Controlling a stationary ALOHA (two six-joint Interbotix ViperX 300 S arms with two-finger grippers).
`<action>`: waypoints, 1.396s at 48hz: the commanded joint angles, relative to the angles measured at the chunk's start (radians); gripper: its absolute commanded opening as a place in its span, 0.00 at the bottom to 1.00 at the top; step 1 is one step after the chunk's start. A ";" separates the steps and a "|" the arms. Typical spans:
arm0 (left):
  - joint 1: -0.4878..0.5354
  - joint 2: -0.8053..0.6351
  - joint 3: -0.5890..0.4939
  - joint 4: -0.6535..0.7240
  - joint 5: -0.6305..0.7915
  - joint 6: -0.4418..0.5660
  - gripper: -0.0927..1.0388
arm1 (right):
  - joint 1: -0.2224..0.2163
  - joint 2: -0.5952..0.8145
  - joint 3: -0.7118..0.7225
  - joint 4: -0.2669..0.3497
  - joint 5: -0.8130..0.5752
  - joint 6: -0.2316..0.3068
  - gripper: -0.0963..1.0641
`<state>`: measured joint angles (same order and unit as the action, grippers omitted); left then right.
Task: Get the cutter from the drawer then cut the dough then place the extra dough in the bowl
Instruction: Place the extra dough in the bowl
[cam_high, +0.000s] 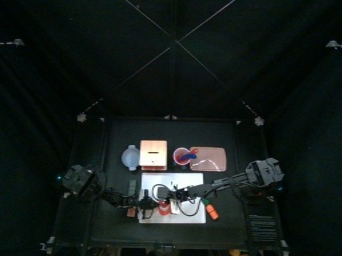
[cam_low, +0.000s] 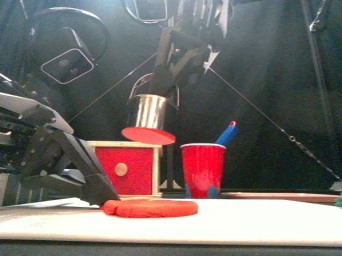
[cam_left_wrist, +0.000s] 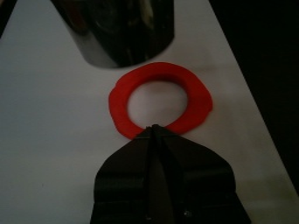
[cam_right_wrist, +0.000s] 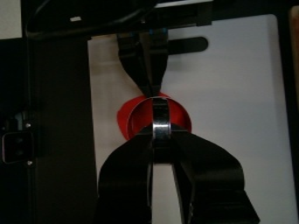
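Evidently cutting is done: the cutter (cam_low: 155, 106) is held gripped in the right hand (cam_right_wrist: 155, 114) above the white cutting board (cam_low: 267, 222), with a red disc (cam_low: 148, 134) clinging beneath it. The dough ring (cam_left_wrist: 201, 103) lies on the board, pinched at its edge by the closed left hand (cam_left_wrist: 152, 133). Next, the ring is judged due for carrying to the blue-grey bowl (cam_high: 130, 155) at the worktop's back left.

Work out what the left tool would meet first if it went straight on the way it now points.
The red dough ring: the left tool, jaws shut, sits at its near rim. Beyond it hangs the metal cutter, but higher, so likely missed.
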<state>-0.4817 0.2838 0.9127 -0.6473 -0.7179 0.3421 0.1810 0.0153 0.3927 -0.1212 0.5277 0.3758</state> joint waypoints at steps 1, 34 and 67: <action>0.014 -0.057 -0.003 0.002 -0.003 0.005 0.56 | -0.023 -0.107 0.118 0.018 -0.012 0.002 0.52; 0.072 -0.173 0.005 0.028 0.101 0.003 0.56 | -0.100 -0.143 0.388 0.008 -0.224 -0.002 0.79; 0.069 -0.244 -0.020 -0.244 0.129 -0.009 0.74 | -0.106 -0.091 0.322 0.021 -0.255 -0.003 0.97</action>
<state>-0.4111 0.0690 0.9143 -0.8314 -0.5983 0.3298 0.0782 -0.0675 0.7409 -0.1012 0.2807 0.3743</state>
